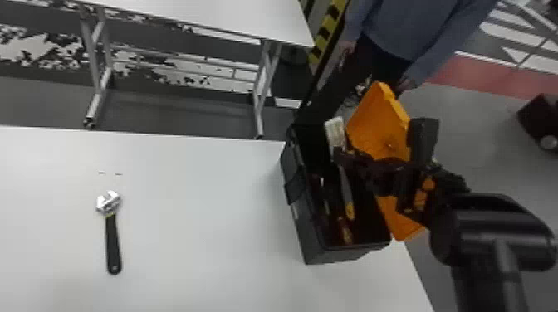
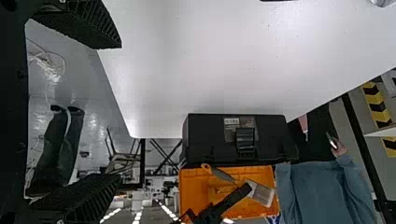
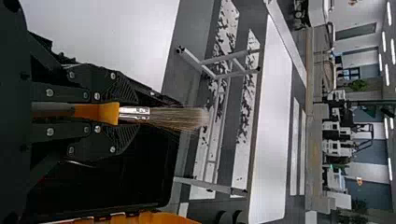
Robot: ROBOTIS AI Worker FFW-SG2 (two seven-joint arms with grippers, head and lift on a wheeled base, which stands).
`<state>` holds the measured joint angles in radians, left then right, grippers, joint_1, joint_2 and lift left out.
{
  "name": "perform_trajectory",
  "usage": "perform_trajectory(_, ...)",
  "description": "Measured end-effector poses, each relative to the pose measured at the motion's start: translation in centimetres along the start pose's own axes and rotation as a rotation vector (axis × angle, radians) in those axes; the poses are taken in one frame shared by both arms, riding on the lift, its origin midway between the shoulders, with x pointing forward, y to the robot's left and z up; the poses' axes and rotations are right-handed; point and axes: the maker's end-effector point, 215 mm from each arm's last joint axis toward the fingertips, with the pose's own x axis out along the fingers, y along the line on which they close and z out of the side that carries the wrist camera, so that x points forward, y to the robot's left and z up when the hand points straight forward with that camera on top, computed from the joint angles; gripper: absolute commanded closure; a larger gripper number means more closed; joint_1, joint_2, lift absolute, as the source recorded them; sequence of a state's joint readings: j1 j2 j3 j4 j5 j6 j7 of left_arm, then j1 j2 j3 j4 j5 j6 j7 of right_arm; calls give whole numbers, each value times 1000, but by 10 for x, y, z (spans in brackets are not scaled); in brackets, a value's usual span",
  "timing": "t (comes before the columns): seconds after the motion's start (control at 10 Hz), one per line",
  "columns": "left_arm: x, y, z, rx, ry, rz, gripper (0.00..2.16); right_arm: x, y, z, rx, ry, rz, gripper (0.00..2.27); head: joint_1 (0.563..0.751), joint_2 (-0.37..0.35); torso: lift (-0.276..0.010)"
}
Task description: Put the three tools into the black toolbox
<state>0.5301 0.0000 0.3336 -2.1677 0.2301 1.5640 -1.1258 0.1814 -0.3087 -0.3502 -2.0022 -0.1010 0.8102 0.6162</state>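
Paintbrush grasped by right gripper above open black toolbox, left gripper released, adjustable wrench on white table.

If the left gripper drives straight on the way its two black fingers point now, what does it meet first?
Most likely the latched side of the black rectangular toolbox, though depth is unclear: the left gripper may touch the flat white tabletop just short of it.
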Motion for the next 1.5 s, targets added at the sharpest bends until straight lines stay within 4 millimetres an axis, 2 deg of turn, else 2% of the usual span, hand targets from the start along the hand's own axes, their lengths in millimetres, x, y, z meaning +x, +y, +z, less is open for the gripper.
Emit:
perform_trajectory(0.1, -2, 2, 1, -1, -4, 5, 19, 2, -6, -6, -8, -15, 0, 2236, 695, -350, -51)
perform_trajectory(0.2, -2, 3, 1, -2, -5, 11, 19, 3, -8, -13, -19, -32, 6, 1990, 695, -350, -51)
perform_trajectory(0.3, -3, 6, 0, -4, -5, 19, 19, 3, -8, -20, -30, -50, 14, 799, 695, -350, -51)
perform_trajectory(0.4, -3, 7, 0, -5, -4, 22, 19, 1, -8, -27, -37, -65, 21, -2, 695, -350, -51)
perform_trajectory(0.6, -1, 8, -1, -4, 2, 30, 19, -9, -9, -37, 13, -78, 37, 60, 695, -350, -51)
perform_trajectory(0.7, 0, 8, -3, -6, 6, 29, 19, -18, -2, -45, 85, -59, 59, 63, 695, -350, -51)
perform_trajectory(0.8, 1, 9, -4, -12, 8, 28, 19, -28, 20, -54, 154, -38, 95, 63, 695, -350, -51)
perform_trajectory(1.0, 2, 17, -6, -17, 12, 57, 19, -53, 90, -69, 276, -39, 198, 60, 695, -350, -51)
perform_trajectory(1.1, 3, 20, -7, -21, 15, 65, 19, -61, 124, -78, 331, -43, 242, 60, 695, -317, -51)
perform_trajectory(1.2, 3, 25, -9, -27, 18, 84, 19, -63, 148, -86, 370, -45, 269, 60, 695, -273, -51)
perform_trajectory(1.5, 4, 42, -10, -25, 26, 164, 19, -61, 191, -101, 394, -43, 311, 63, 695, -184, -51)
